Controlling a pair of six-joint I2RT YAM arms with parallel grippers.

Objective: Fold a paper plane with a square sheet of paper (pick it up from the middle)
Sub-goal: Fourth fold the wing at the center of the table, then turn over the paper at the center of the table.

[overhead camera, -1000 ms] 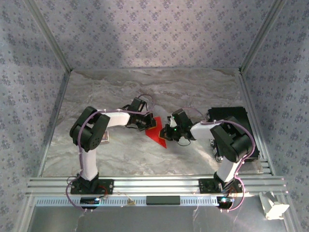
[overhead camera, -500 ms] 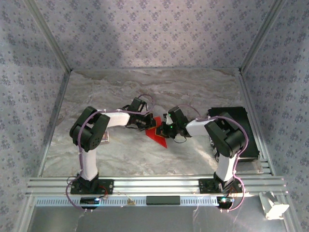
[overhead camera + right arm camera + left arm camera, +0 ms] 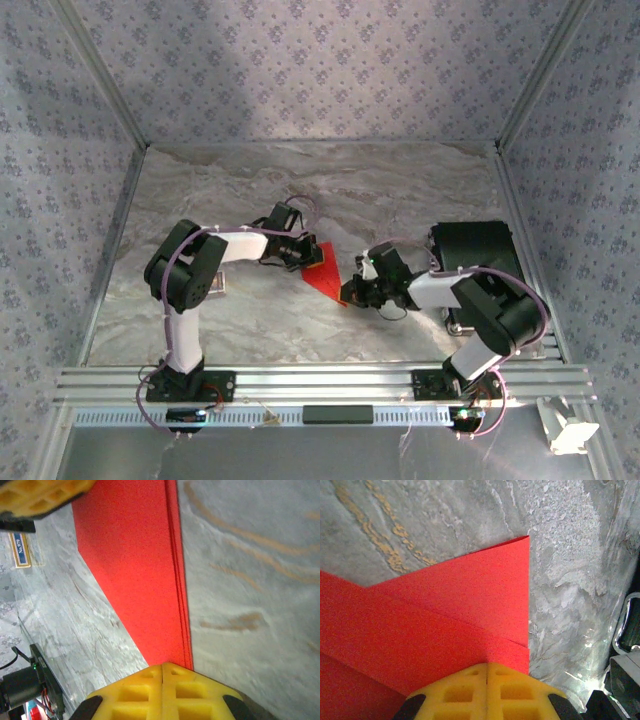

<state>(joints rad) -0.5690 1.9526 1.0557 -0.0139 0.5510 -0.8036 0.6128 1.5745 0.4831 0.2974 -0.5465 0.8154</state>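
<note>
The red square sheet of paper (image 3: 324,270) lies flat on the marble table, folded into a narrow pointed wedge with stacked layers along one long edge (image 3: 176,570). My left gripper (image 3: 304,256) is shut, its yellow tips (image 3: 487,666) resting on the wide end of the paper (image 3: 445,610) near its square corner. My right gripper (image 3: 349,295) is also shut, its tips (image 3: 162,666) set down on the pointed near end of the paper (image 3: 135,565), right beside the layered edge. Neither gripper has paper between its jaws. The left fingers (image 3: 40,495) show at the paper's far end.
A black box (image 3: 478,245) sits at the table's right side behind the right arm. A small printed card (image 3: 218,285) lies by the left arm, also seen as a card (image 3: 21,550) left of the paper. Metal rails (image 3: 320,380) border the near edge.
My right gripper has slid along the folded paper toward its pointed near end, and the right arm has swung lower and to the right. The left gripper has stayed put.
</note>
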